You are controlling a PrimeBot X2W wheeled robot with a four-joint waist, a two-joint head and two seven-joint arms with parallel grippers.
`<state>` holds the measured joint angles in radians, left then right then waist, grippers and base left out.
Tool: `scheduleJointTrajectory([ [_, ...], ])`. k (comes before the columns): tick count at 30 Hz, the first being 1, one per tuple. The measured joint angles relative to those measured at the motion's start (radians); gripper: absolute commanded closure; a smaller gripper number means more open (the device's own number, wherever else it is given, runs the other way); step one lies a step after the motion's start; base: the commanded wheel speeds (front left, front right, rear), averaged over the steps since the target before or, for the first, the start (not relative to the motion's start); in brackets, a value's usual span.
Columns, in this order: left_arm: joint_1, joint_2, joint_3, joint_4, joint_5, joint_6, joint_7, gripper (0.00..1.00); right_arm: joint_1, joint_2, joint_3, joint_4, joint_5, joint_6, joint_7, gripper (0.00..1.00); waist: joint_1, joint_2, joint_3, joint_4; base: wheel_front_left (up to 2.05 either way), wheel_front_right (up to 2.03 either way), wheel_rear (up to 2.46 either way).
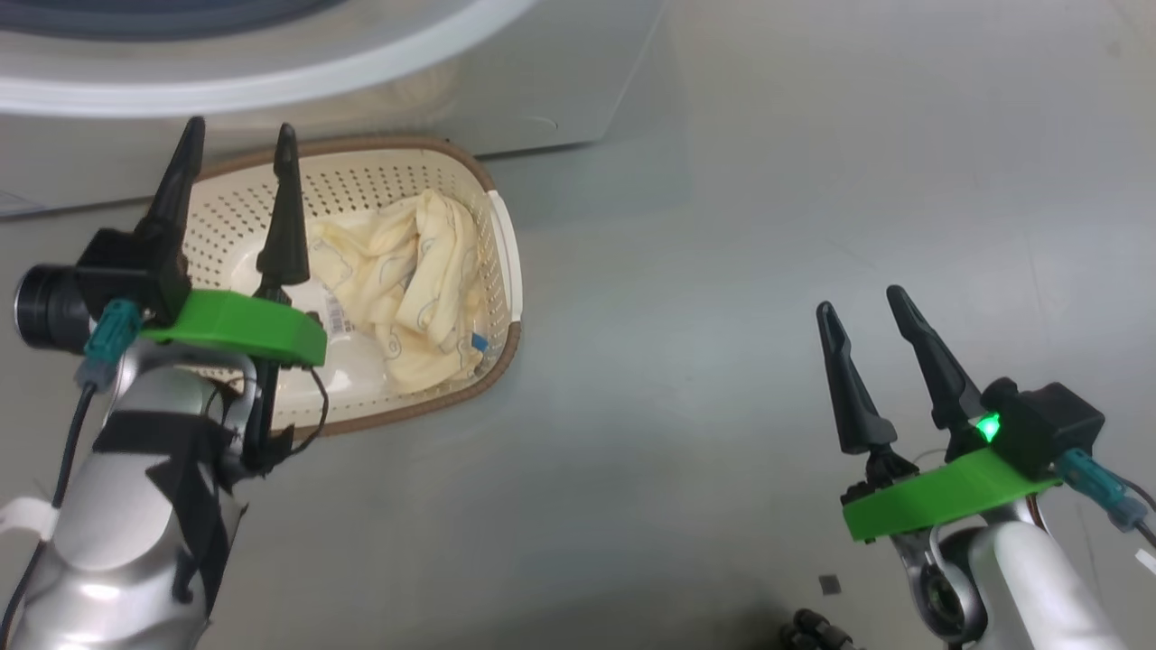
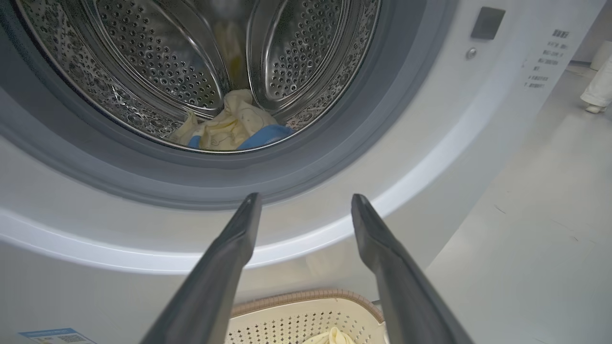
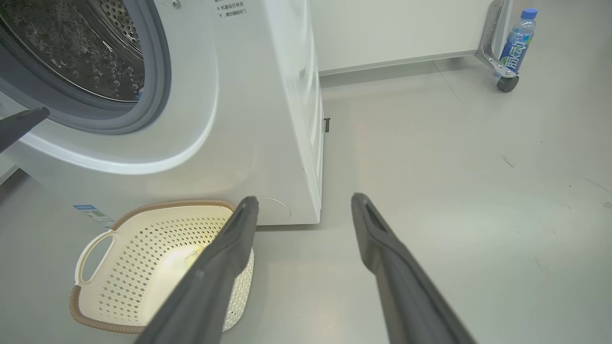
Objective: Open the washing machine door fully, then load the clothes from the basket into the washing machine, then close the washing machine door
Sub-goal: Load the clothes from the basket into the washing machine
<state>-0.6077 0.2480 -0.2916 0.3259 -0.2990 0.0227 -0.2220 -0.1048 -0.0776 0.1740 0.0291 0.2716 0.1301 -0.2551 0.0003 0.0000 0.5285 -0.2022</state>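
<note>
The washing machine (image 2: 430, 143) stands with its round mouth uncovered; its door is out of view. In the steel drum (image 2: 158, 62) lie cream clothes with a blue piece (image 2: 229, 129). On the floor in front of it sits the cream basket (image 1: 492, 235), holding more cream clothes (image 1: 424, 280). My left gripper (image 1: 239, 129) hovers open over the basket's left part, pointing at the machine's lower rim, and my left gripper (image 2: 306, 197) has nothing between its fingers. My right gripper (image 1: 859, 300) is open and empty over bare floor, well to the right of the basket (image 3: 143, 248).
A blue-capped bottle (image 3: 516, 43) stands by a castor wheel (image 3: 507, 83) at the far right. A person's white trouser leg and shoe (image 2: 597, 91) show beyond the machine. Grey floor (image 1: 704, 361) spreads to the right of the basket.
</note>
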Motion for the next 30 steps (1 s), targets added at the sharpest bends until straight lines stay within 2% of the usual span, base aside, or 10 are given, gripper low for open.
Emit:
scheduleJointTrajectory([
  [15,-0.24,-0.035,-0.047,0.335,0.009,-0.088,-0.023,0.0,-0.072,0.011,0.003,-0.028,-0.013,0.0,0.0,0.0,-0.0001,0.0,0.232,-0.026,0.0,0.0,0.0],
  [25,-0.359,-0.068,-0.112,0.553,0.006,-0.138,0.015,0.0,-0.099,0.011,0.017,-0.041,-0.018,0.0,0.0,0.0,-0.0002,0.0,0.329,-0.033,0.0,0.0,0.0],
  [30,-0.4,-0.089,-0.156,0.653,-0.019,-0.147,0.056,0.0,-0.108,0.012,0.016,-0.047,-0.018,0.0,0.0,0.0,-0.0002,0.0,0.369,-0.036,0.0,0.0,0.0],
])
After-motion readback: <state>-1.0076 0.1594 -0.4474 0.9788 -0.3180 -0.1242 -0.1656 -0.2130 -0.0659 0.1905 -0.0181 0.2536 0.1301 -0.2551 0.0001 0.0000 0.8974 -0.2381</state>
